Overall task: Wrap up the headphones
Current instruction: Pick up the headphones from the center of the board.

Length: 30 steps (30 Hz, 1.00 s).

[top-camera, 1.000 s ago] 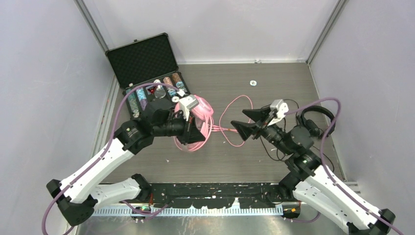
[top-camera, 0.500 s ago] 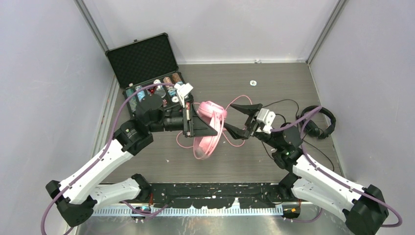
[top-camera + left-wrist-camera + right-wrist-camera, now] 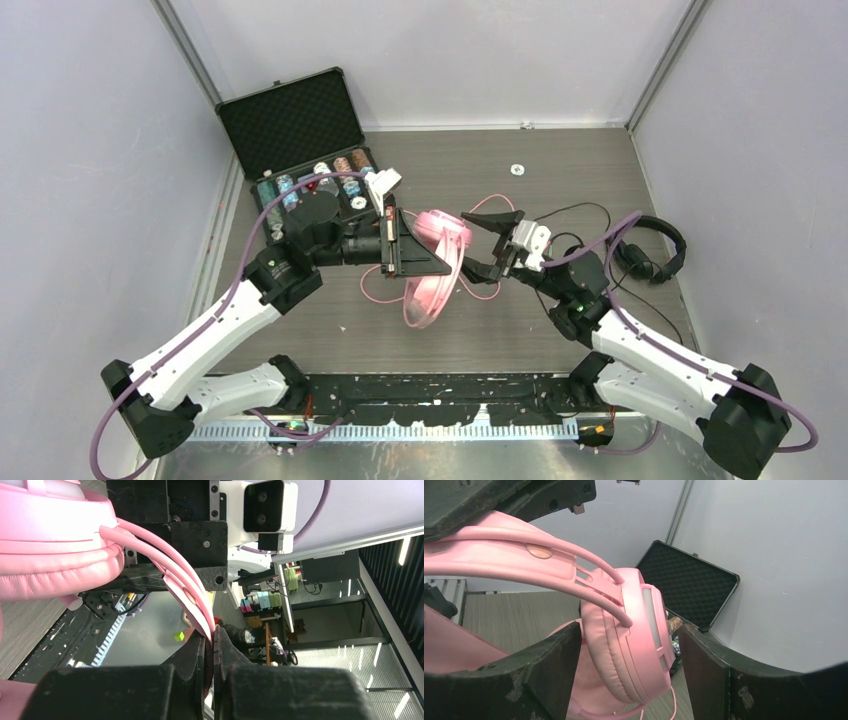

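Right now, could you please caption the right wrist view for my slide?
Open right gripper flanks an ear cup of the pink headphones; open foam-lined case behind.

We see a grey wood-grain table (image 3: 580, 160) closed in by pale lilac walls (image 3: 450, 50) on the left, right and far sides, with metal posts (image 3: 188, 50) in the far corners.

Glossy pink headset (image 3: 430, 295) with matching pink cable (image 3: 366, 288), between black-fingered left gripper (image 3: 442, 264) and right gripper (image 3: 476, 243). Matte black headset (image 3: 640, 262) to the right gripper's right. Black case (image 3: 290, 120) behind the left gripper, lined in dimpled black foam.
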Each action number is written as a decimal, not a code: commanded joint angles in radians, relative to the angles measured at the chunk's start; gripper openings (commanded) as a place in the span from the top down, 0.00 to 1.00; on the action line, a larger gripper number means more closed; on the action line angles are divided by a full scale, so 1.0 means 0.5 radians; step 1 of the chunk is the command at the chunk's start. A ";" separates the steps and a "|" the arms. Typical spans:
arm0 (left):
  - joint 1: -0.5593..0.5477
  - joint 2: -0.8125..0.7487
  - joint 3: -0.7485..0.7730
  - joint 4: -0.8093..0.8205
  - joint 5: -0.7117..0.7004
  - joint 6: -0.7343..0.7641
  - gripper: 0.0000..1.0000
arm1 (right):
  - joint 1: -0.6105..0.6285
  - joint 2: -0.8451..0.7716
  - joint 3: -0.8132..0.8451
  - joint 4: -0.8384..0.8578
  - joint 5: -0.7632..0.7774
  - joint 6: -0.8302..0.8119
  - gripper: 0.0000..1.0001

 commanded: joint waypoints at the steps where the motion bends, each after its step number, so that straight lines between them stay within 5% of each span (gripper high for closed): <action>1: -0.003 -0.036 -0.011 0.331 0.094 -0.035 1.00 | 0.010 0.064 0.121 0.110 0.024 -0.042 0.26; 7: -0.002 -0.039 -0.036 0.398 0.134 -0.080 1.00 | 0.015 0.134 0.144 0.098 0.005 -0.033 0.35; 12: -0.005 -0.070 -0.041 0.388 0.121 -0.061 1.00 | 0.015 0.134 0.103 0.108 0.082 0.048 0.73; 16: 0.001 -0.089 -0.012 0.197 0.055 0.051 0.64 | 0.017 0.078 0.005 0.140 0.402 0.372 0.99; 20: 0.015 -0.119 0.101 -0.169 -0.040 0.234 0.36 | 0.018 -0.100 -0.039 -0.192 0.611 0.725 1.00; 22: 0.028 -0.131 0.236 -0.465 -0.200 0.402 0.29 | 0.016 -0.242 0.012 -0.635 0.788 0.922 1.00; 30: 0.033 -0.016 0.813 -1.431 -0.899 1.536 0.19 | 0.017 -0.179 0.562 -2.063 1.088 1.350 1.00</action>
